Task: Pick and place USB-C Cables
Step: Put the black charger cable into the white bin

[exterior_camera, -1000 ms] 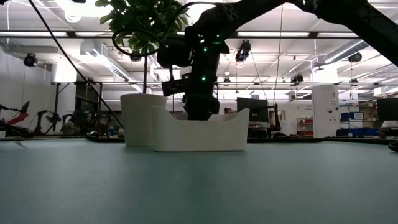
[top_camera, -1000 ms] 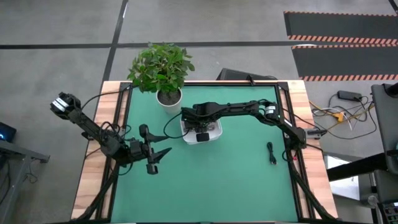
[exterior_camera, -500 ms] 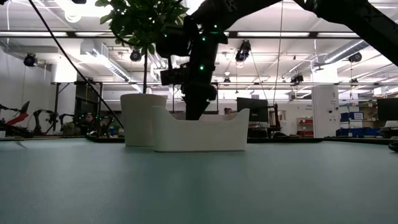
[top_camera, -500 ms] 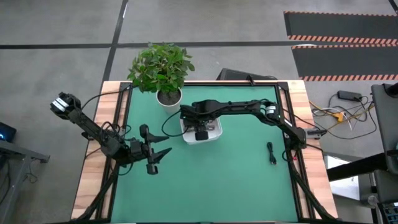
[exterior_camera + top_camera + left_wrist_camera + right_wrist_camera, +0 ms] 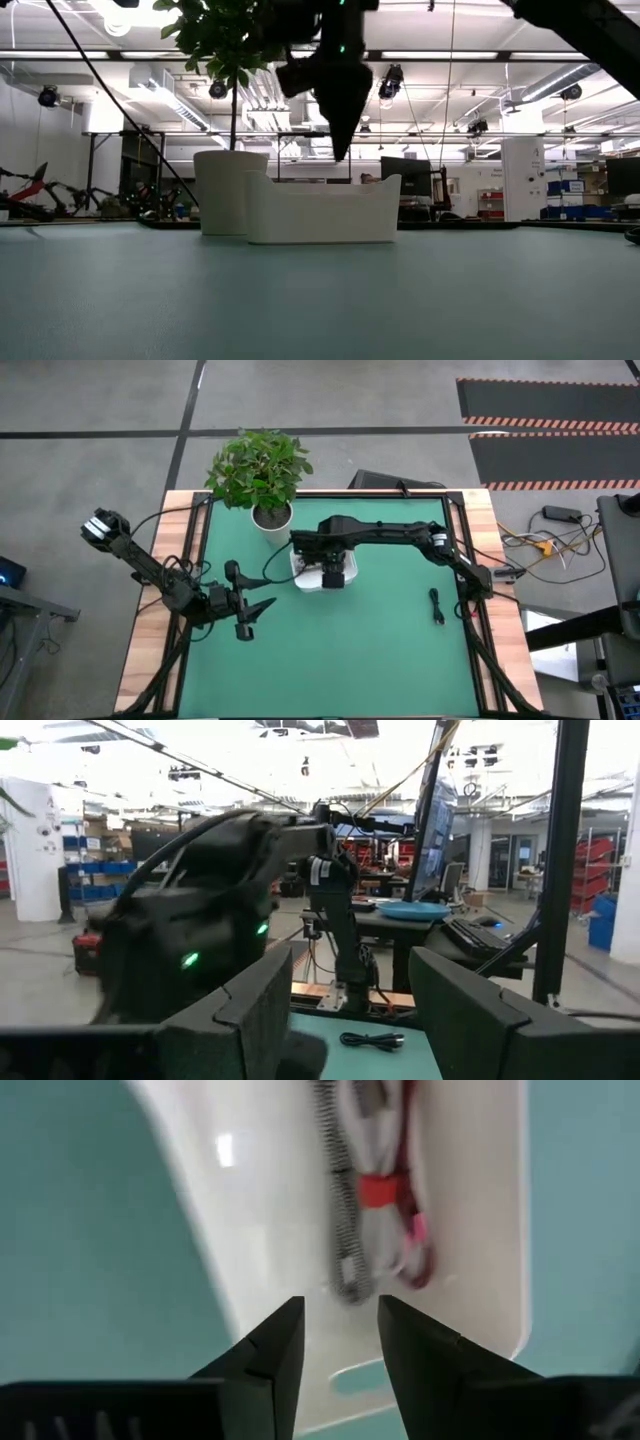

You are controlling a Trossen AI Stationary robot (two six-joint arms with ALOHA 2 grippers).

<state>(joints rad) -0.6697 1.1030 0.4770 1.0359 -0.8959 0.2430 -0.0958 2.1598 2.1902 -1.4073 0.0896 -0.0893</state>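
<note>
Green matting covers the table (image 5: 380,650), with a busy workshop beyond it in the low view. Right gripper (image 5: 331,573) hangs directly above the white tray (image 5: 320,210), fingers pointing down and only a narrow gap between them, nothing held. Straight beneath it, the wrist view shows cables lying in the tray: a white cable with a red tie (image 5: 378,1205), a silver-grey cable (image 5: 335,1210) alongside, a dark red cable (image 5: 412,1230) at the edge, all bundled lengthwise along the tray's long side. Out on the mat near the table's right edge lies a black cable (image 5: 437,605), apart from everything, its long axis running front to back. It looks like the next pick, and the right arm is clearly the nearer one. Nothing stands between tray and cable. Potted plant (image 5: 262,472) sits just behind the tray, out of the way. Left gripper (image 5: 258,608) waits high at the left, fingers part open, empty.
</note>
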